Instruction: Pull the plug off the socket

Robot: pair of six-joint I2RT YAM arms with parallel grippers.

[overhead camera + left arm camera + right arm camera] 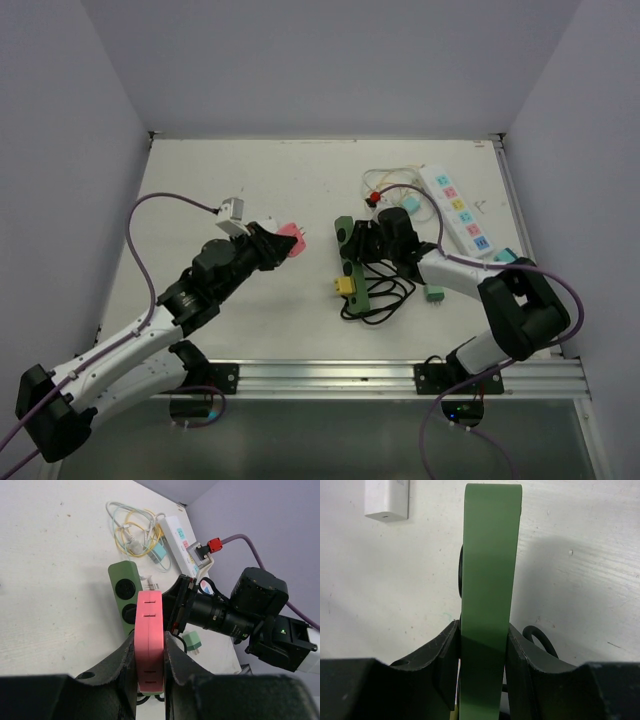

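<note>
**Pink plug out of the green strip, one part in each gripper**

- Left gripper (150, 656): narrow, clamped on the pink plug (149, 622), with a finger on each flat side. The plug's slotted edge faces the wrist camera.
- The plug is left of mid-table. It sits just left of the green socket strip (345, 243) with a clear gap between them, not touching.
- Right gripper (485, 652): partly closed, pinching the green socket strip across its thin dimension. The strip shows edge-on in the wrist view and runs near to far at mid-table.
- Two round sockets on the strip's face show in the left wrist view.
- A yellow plug (344, 285) is at the strip's near end. I can't tell if it is seated.
- A black cable (380, 297) is coiled just right of that end.
- A teal plug (433, 294) lies on the table (200, 180) just near of the right forearm.
- A white power strip (458, 208) lies diagonally at far right, with pale cables (385, 183) bunched on its left.
</note>
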